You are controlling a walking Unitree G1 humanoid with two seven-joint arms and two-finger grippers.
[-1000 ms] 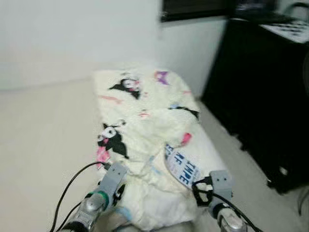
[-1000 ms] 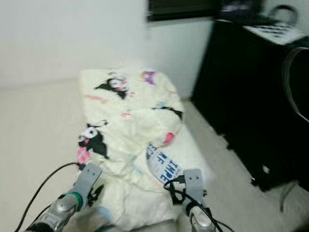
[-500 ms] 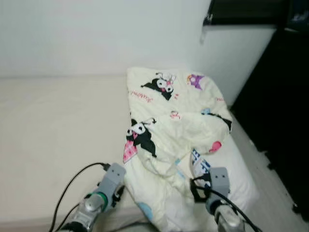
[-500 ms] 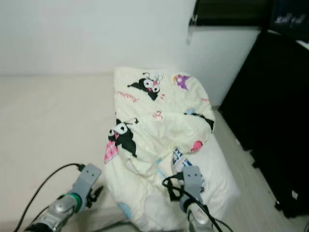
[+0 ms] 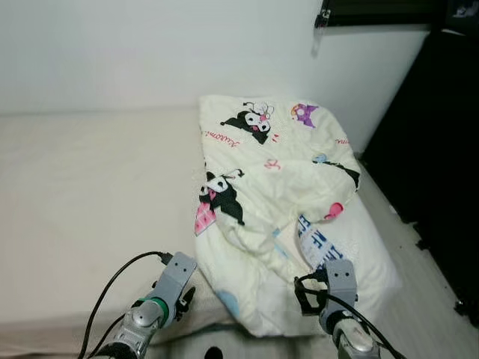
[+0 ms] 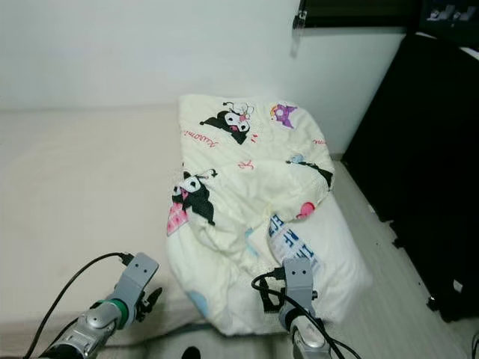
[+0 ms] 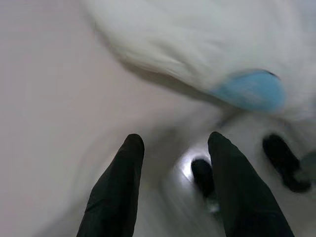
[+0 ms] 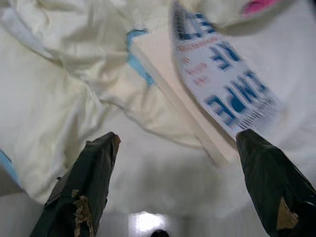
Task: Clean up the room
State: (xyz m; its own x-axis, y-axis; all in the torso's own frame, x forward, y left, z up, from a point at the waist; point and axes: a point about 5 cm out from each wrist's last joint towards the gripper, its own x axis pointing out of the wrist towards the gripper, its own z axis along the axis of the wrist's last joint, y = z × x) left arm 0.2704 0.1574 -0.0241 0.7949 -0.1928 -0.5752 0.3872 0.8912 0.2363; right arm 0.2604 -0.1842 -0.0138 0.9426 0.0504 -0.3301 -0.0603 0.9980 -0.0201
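Observation:
A crumpled cream blanket (image 5: 269, 179) printed with black and pink cartoon figures lies along the right side of a cream mattress (image 5: 90, 194). Out of its lower folds pokes a flat piece with blue letters (image 5: 314, 243), resting on a white pillow (image 5: 370, 250). My left gripper (image 7: 175, 140) is open and holds nothing, low by the mattress's front edge, beside a blanket fold with a blue patch (image 7: 252, 91). My right gripper (image 8: 177, 140) is open wide, hovering just short of the blue-lettered piece (image 8: 222, 84) and the blanket (image 8: 59, 98), touching neither.
A tall black cabinet (image 5: 441, 134) stands close on the right, leaving a narrow strip of pale floor (image 5: 426, 307) between it and the bed. A white wall (image 5: 150, 52) runs behind the mattress. Black cables loop from both wrists.
The whole picture has swung and sharpened, so the camera moved; the bed now sits more to the right. Both arms keep the same pose at the bottom edge.

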